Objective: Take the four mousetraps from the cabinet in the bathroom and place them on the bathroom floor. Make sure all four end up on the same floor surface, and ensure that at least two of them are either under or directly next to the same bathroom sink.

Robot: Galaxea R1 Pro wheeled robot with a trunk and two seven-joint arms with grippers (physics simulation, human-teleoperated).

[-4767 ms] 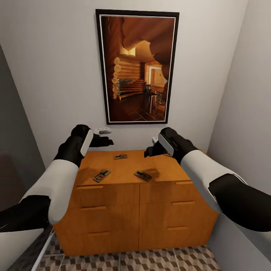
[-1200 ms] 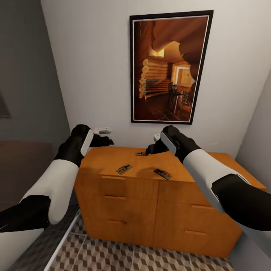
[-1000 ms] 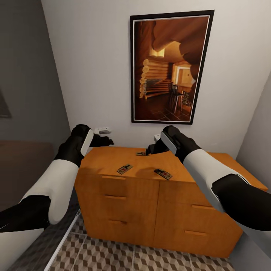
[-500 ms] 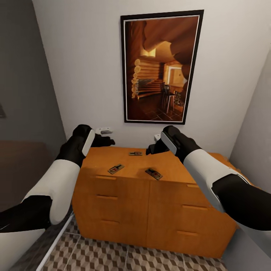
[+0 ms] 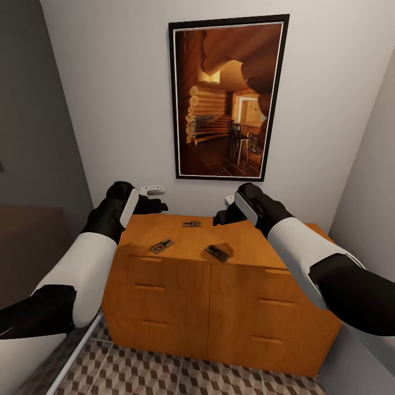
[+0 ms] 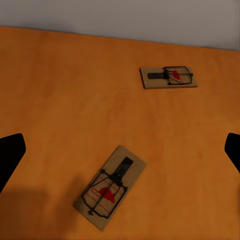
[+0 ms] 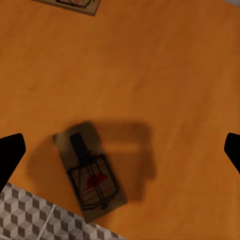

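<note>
Three mousetraps (image 5: 162, 245) flat on cabinet (image 5: 219, 307) top, two near front edge; left gripper (image 6: 120, 150) and right gripper (image 7: 120, 150) spread wide above, empty, ready to grasp.

A small room in a home: a wooden cabinet (image 5: 219, 291) against a plain white wall, a framed picture (image 5: 226, 99) of a log cabin above it, cube-patterned floor tiles (image 5: 164, 378) below

I see three mousetraps on the cabinet (image 5: 186, 249) top: one (image 5: 192, 224) nearest the wall, two (image 5: 162, 246) (image 5: 217, 253) near its front edge.
</note>
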